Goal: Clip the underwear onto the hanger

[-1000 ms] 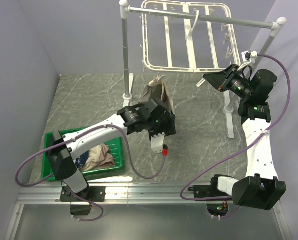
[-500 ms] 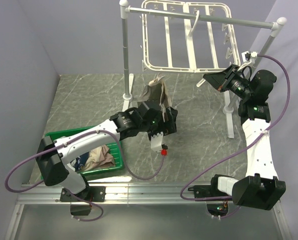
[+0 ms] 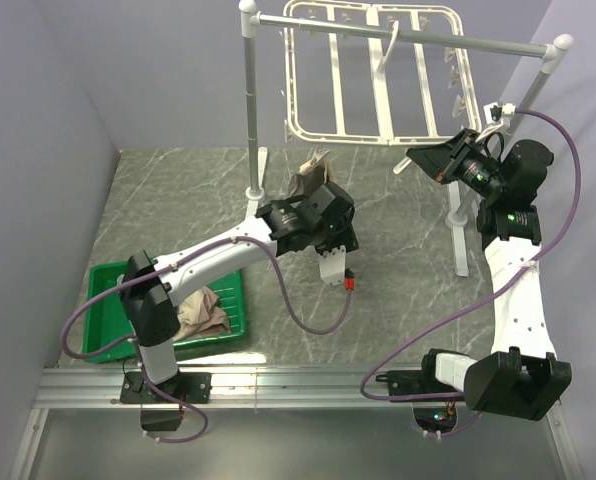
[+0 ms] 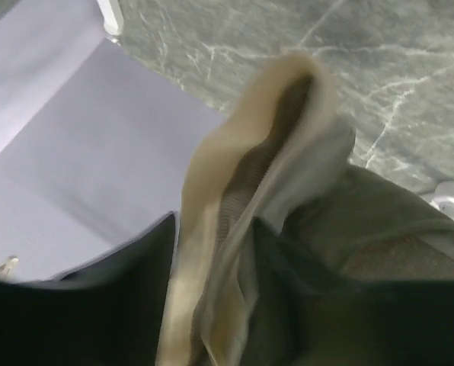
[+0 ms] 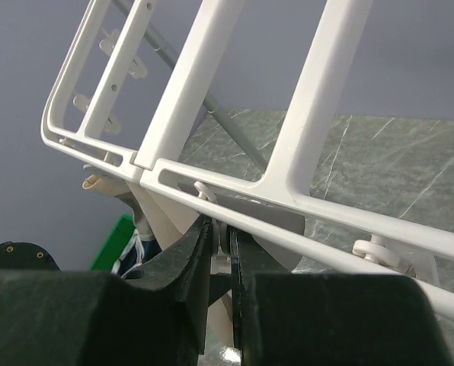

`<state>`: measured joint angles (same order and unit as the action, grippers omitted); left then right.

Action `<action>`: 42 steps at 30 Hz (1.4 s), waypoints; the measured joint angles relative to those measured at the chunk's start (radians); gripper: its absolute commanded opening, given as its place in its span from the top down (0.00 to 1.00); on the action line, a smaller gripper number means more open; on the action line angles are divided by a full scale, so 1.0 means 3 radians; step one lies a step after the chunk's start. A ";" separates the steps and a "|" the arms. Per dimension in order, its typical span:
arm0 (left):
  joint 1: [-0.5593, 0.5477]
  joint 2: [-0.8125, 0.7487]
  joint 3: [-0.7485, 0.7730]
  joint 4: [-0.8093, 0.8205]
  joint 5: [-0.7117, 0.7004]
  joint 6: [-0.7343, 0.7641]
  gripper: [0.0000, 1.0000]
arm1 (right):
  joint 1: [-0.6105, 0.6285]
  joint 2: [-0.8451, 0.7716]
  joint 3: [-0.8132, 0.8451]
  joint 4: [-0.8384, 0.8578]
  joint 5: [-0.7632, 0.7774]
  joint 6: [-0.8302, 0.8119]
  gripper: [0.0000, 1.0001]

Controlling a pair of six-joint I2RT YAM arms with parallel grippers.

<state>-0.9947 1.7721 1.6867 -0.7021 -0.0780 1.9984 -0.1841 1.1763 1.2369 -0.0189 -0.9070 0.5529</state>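
The taupe underwear [image 3: 311, 172] with its beige waistband hangs bunched at my left gripper [image 3: 316, 195], held above the table just below the hanger's lower left corner. In the left wrist view the waistband [image 4: 212, 191] runs up between my dark fingers [image 4: 128, 297], and my left gripper [image 4: 219, 320] is closing on the fabric. The white hanger [image 3: 363, 75] hangs from the pole rack. My right gripper [image 3: 415, 158] is at its lower right corner. In the right wrist view my right gripper [image 5: 221, 232] is shut on a small white clip under the hanger's lower bar [image 5: 212, 194].
The white pole rack [image 3: 250, 100] stands at the back, with a second leg and foot [image 3: 463, 265] on the right. A green tray [image 3: 118, 300] at front left holds a pinkish-beige garment [image 3: 203, 312]. A navy garment [image 5: 139, 248] shows in the right wrist view.
My left arm has moved closer to the hanger. My right arm has not moved.
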 measured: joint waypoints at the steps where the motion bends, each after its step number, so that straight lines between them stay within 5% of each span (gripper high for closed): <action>1: 0.0000 0.0056 0.0094 -0.0079 -0.0052 -0.0006 0.69 | -0.0001 0.0000 0.0000 0.0000 0.0000 0.0000 1.00; 4: 0.0000 0.0106 0.0217 -0.0264 -0.0099 -0.0011 0.81 | -0.0013 0.0000 0.0000 0.0001 -0.0003 0.0000 1.00; 6: 0.0000 0.0106 0.0262 -0.0389 -0.0083 -0.0020 1.00 | -0.0013 0.0000 0.0000 0.0004 -0.0003 0.0001 1.00; 15: 0.0000 0.0117 0.0689 -0.0801 0.0328 -0.0323 1.00 | -0.0015 0.0000 -0.0010 0.0027 -0.0004 0.0015 1.00; 30: 0.0000 0.0477 0.1387 -0.0688 0.0553 -0.1776 1.00 | -0.0015 -0.0046 -0.0117 0.0089 0.0031 0.0000 1.00; 42: -0.0018 0.0235 0.0450 -0.0464 0.0351 -0.1555 0.75 | -0.0019 -0.0048 -0.0117 0.0080 0.0083 -0.0041 1.00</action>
<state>-1.0000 1.8427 1.8217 -0.8413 0.0273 1.5318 -0.1898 1.1618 1.2018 0.0051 -0.8822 0.5407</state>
